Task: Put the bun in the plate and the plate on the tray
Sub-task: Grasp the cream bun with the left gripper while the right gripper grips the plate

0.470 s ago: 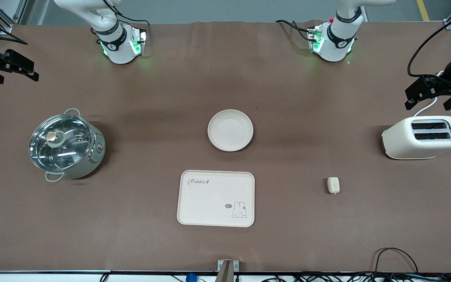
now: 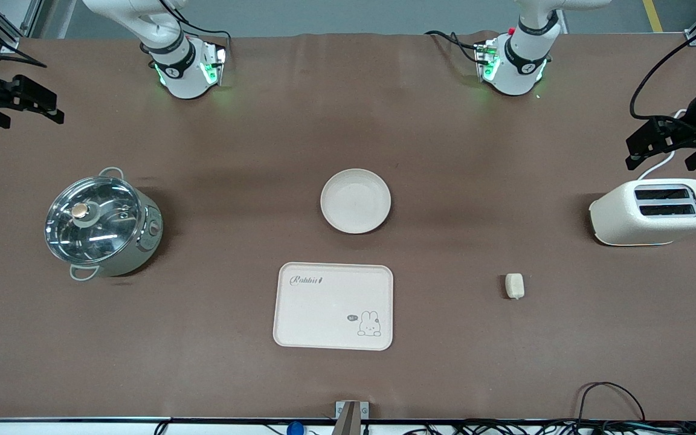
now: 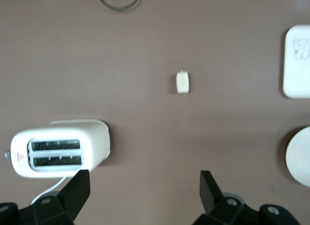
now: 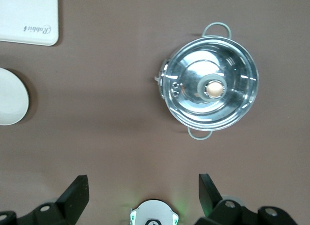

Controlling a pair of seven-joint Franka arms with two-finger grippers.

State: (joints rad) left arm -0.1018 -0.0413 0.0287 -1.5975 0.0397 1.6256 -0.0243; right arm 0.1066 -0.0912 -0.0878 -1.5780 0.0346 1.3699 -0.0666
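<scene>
Across the whole scene runs a brown-covered table (image 2: 251, 374), with grey floor showing above its upper edge and cables (image 2: 611, 402) trailing along its near edge. Item: glass-lidded steel pot (image 2: 101, 225), toward the right arm's end of the table, lid on. Item: cream two-slot toaster (image 2: 653, 211), toward the left arm's end, both slots dark, its white cord running off toward the arm's end. Item: plate (image 2: 355, 200), round and cream-white, at mid-table, nothing in it. Item: tray (image 2: 333, 306), cream with rabbit lettering, just nearer the front camera than the plate and apart from it, nothing on it. Item: bun (image 2: 514, 285), small pale lump, lying bare on the table between tray and toaster, nearer the front camera than the toaster, well apart from the plate; no object lies between bun and plate. Item: left end effector (image 2: 662, 144), raised over the table edge just above the toaster, fingers (image 3: 75, 193) spread wide apart, holding nothing. Item: right end effector (image 2: 12, 103), raised over the table edge at the pot's end, fingers (image 4: 77, 193) likewise spread wide, holding nothing.
</scene>
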